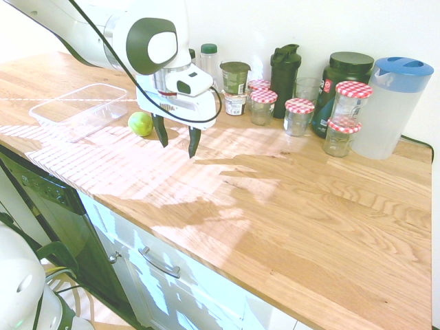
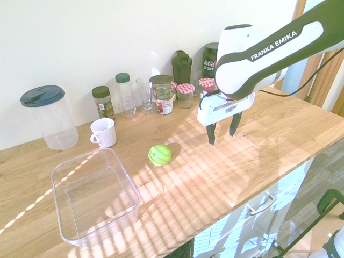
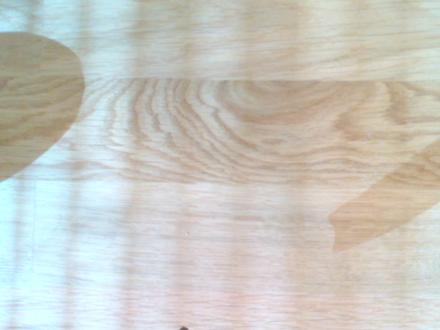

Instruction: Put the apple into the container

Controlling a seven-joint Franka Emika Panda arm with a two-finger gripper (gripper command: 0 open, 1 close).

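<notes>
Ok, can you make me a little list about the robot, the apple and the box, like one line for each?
apple: green, on the wooden counter, not in the box yet
box: clear plastic, nothing in it, beside the apple
gripper: open, pointing down, holding nothing, in the air off to one side of the apple
wrist view: only bare wood
behind: jars, a pitcher, a white cup
</notes>
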